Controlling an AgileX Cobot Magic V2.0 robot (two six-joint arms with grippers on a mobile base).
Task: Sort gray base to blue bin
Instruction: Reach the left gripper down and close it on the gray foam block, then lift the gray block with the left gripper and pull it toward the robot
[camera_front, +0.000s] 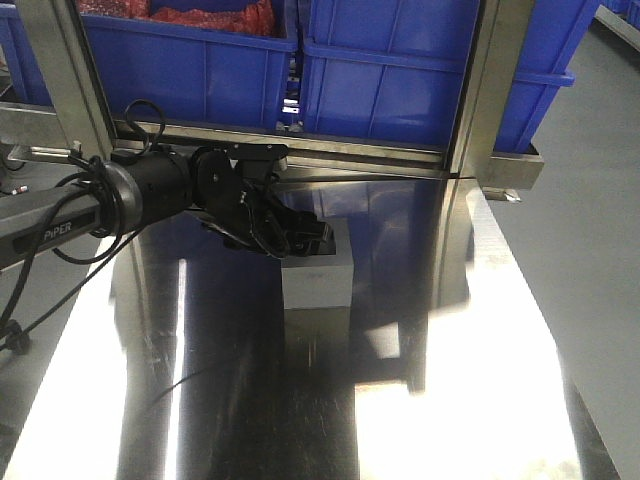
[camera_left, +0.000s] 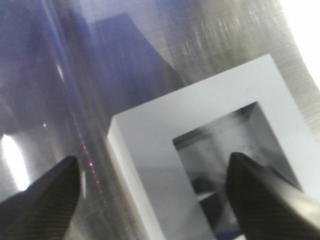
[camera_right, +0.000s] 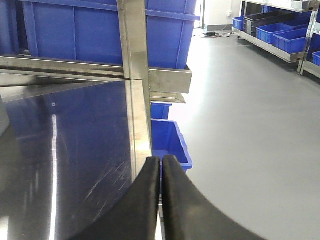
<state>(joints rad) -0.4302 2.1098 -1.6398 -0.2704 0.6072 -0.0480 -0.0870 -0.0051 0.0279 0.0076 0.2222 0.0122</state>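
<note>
Currently doing: pre-grasp on the gray base (camera_front: 322, 282); not picked up yet, sorting not started.
left gripper (camera_front: 300, 238): mine, jaws spread, holding nothing. Wrist view shows one finger (camera_left: 45, 200) outside the block's wall and the other over the square pocket, so I'd say I'm straddling that wall.
right gripper (camera_right: 161, 167): fingers pressed together, empty, over the tabletop's right edge, well apart from the work.
gray base location: on the shiny tabletop (camera_front: 470, 400), pocket face up, just under my left fingertips, near the rack (camera_front: 480, 120).
next move, my guess: drop a bit, pinch the wall, lift straight, then carry up and over a crate rim. Thin wall and slick metal mean slip risk.
blue bin (camera_front: 400, 95): on the rack behind the tabletop, inside hidden. Several crates look alike, so I can't tell which is the target.
left crate (camera_front: 200, 75): holds something red, too blurred to name.
low crate (camera_right: 172, 145): on the floor beside the tabletop, contents not visible.
</note>
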